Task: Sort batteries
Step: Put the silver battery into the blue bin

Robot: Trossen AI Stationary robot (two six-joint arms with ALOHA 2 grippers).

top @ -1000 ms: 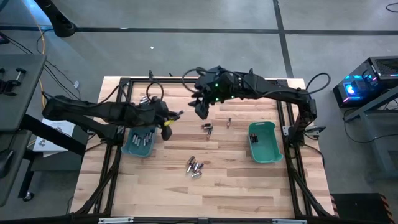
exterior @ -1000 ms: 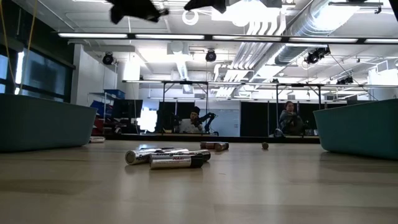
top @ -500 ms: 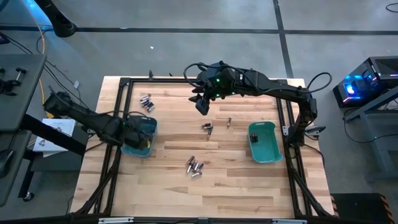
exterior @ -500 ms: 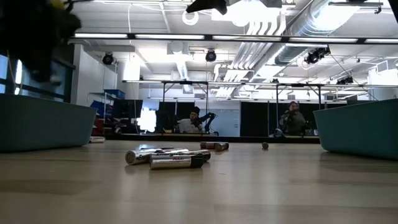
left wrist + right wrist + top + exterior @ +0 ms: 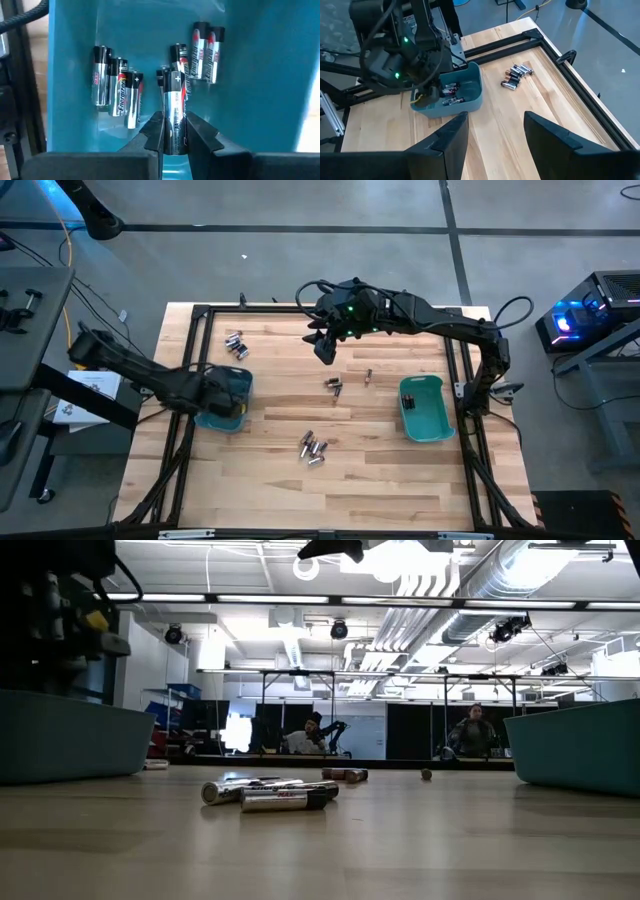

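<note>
- My left claw [image 5: 174,131] is down inside the left teal bin [image 5: 228,393], clenched on one silver battery [image 5: 174,107]; more cells [image 5: 118,86] lie on the bin floor.
- My right claw [image 5: 323,352] hangs spread and empty above the counter [image 5: 380,470], far side.
- Loose batteries [image 5: 313,448] lie mid-counter; another cluster [image 5: 235,342] sits near the far-left corner.

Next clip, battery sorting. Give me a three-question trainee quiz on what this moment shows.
1. True or false: the left pincer grips a battery over the left teal bin.
2. The right pincer is: A) shut on a battery, B) open and empty, C) inside the right teal bin.
3. Fill in: the silvery group of loose batteries nearest the table's front edge lies ____ the two bins.

Key: 1 true; 2 B; 3 between.
</note>
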